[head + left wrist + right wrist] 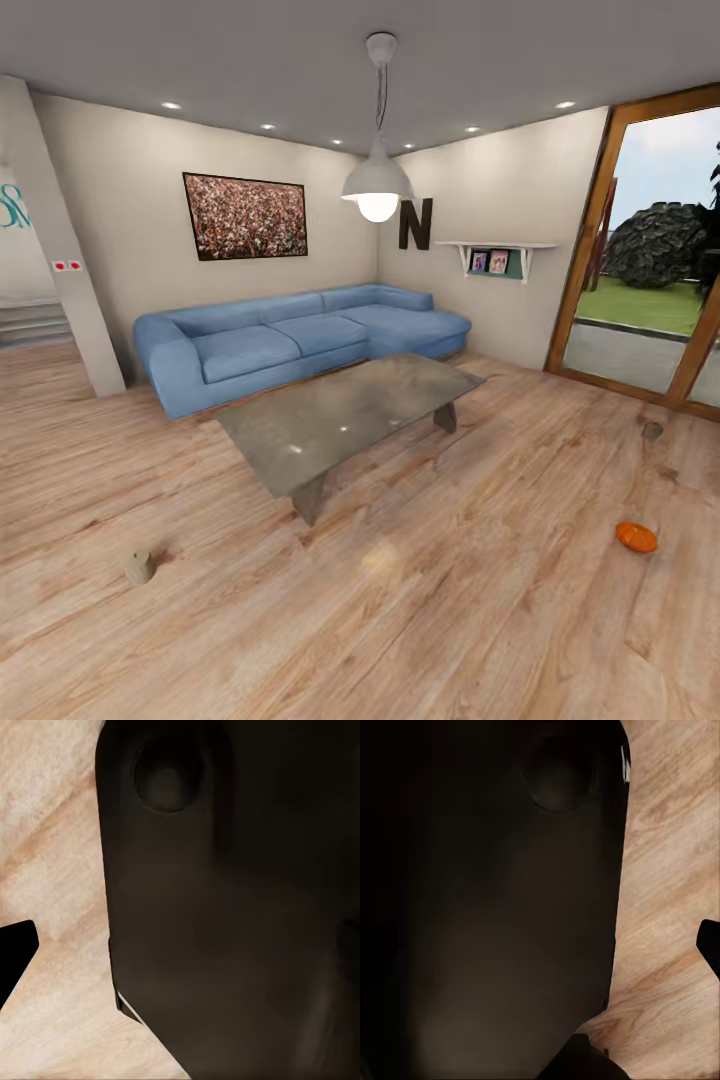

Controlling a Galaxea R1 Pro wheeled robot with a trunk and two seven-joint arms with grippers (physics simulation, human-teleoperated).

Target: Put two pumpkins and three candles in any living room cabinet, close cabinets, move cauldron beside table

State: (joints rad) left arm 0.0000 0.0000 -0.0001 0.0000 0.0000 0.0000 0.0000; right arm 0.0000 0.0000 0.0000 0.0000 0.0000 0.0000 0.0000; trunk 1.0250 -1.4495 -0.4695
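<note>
Head view: table (345, 415) stands mid-room before the blue sofa (290, 340), under the hanging lamp (378, 185). One candle (139, 567) sits upright on the wood floor (420, 620) to my left, well apart from the table; one pumpkin (636, 537) lies on the floor to my right, near the glass door (650, 270). I judge both scattered for collection; nothing blocks either.

Left wrist view: dark robot body (close to the lens) over floor; I cannot tell how the left gripper stands.

Right wrist view: same dark body and floor; I cannot tell the right gripper's state either.
</note>
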